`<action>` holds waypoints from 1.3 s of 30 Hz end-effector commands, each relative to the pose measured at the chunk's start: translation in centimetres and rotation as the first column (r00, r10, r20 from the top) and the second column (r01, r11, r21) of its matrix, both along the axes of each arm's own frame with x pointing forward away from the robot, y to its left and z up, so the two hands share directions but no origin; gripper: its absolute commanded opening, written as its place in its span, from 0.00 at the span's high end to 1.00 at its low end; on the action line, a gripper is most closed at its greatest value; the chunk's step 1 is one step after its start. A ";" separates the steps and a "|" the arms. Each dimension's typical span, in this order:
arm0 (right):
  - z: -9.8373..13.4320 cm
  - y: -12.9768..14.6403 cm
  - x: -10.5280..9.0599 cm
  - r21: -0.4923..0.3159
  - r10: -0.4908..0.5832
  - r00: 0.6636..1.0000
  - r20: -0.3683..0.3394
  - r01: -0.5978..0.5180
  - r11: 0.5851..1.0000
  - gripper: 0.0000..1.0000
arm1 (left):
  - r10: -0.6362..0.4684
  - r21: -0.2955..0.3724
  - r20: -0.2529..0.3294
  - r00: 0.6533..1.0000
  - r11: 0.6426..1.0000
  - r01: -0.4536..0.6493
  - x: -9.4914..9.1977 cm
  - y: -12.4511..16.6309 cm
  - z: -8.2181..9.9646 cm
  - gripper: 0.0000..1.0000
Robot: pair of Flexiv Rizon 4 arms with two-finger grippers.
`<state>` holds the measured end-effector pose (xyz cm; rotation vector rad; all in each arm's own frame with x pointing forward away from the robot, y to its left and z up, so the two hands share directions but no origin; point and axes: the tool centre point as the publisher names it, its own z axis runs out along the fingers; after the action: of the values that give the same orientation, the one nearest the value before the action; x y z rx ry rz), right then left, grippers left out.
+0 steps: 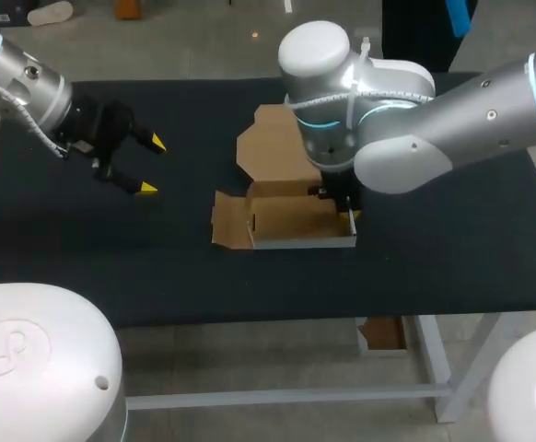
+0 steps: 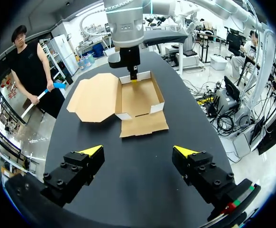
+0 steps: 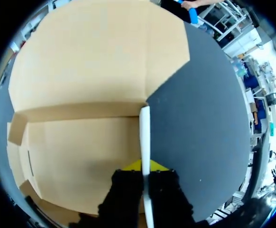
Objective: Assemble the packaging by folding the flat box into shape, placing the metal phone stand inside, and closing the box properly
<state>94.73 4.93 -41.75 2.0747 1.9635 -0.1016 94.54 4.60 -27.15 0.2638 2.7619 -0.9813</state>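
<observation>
The box (image 1: 291,221) lies near the middle of the dark surface (image 1: 111,258), half formed: a shallow tray with low walls standing up, its big lid panel (image 1: 273,143) lying flat behind it, and one side flap (image 1: 229,219) lying open toward the left arm's side. It is thin cardboard, so I judge it to be very light and easy to push over the surface. It is stiff only along the creases and is quick to bend or dent if it is pressed in the middle of a panel. The good places to hold it are probably the thin upright edges and the fold lines, not the broad faces. The right pincer (image 3: 144,171) does exactly this. It comes down from above on the wall (image 3: 144,137) at the right arm's side, and its two fingers are closed narrow on this thin edge, one inside the tray and one outside. The right arm reaches in from its side with the wrist pointing steeply down over the box. The left pincer (image 1: 148,166) hangs well apart from the box, above bare surface, fingers spread wide and holding nothing, pointing toward the box. The metal phone stand is not visible in any view.
</observation>
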 end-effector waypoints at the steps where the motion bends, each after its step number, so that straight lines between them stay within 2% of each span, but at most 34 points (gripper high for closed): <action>1: -0.4 0.7 -0.7 -0.113 -0.051 0.997 0.051 0.056 0.992 1.00 | -0.002 0.003 -0.004 1.000 1.000 0.002 0.0 0.0 0.1 0.00; 4: -0.4 0.7 -0.8 -0.054 -0.038 0.999 0.039 0.040 0.998 1.00 | -0.002 0.003 -0.004 1.000 1.000 0.002 0.0 0.0 0.1 0.00; 6: -0.2 0.6 -0.9 0.040 -0.011 1.000 0.016 0.010 0.999 1.00 | -0.002 0.003 -0.004 1.000 1.000 0.002 0.0 0.0 0.1 0.00; 9: -0.1 0.5 -1.1 0.140 0.007 1.000 0.010 -0.009 0.990 1.00 | -0.002 0.003 -0.004 1.000 1.000 0.002 0.0 0.0 0.1 0.00; 11: 0.0 0.4 -1.1 0.149 0.005 1.000 0.022 -0.009 0.989 1.00 | -0.002 0.003 -0.004 1.000 1.000 0.002 0.0 0.0 0.1 0.00; 12: 0.1 0.5 -1.2 0.197 0.026 1.000 0.005 -0.026 0.980 1.00 | -0.002 0.003 -0.004 1.000 1.000 0.002 0.0 0.0 0.1 0.00; 18: 0.3 0.6 -1.2 0.262 0.051 0.999 -0.013 -0.045 0.964 1.00 | -0.002 0.003 -0.004 1.000 1.000 0.002 0.0 0.0 0.1 0.00; 24: 0.2 1.0 -1.1 0.300 0.075 0.997 -0.028 -0.063 0.952 1.00 | -0.002 0.003 -0.004 1.000 1.000 0.002 0.0 0.0 0.1 0.00; 30: 0.2 1.4 -1.0 0.304 0.089 0.995 -0.033 -0.074 0.950 1.00 | -0.002 0.003 -0.004 1.000 1.000 0.002 0.0 0.0 0.1 0.00; 39: 0.0 1.8 -1.1 0.219 0.088 0.995 -0.053 -0.074 0.973 1.00 | -0.002 0.003 -0.004 1.000 1.000 0.002 0.0 0.0 0.1 0.00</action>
<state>93.28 5.95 -41.91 2.1509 2.1932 0.1273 94.54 4.60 -27.14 0.2638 2.7620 -0.9813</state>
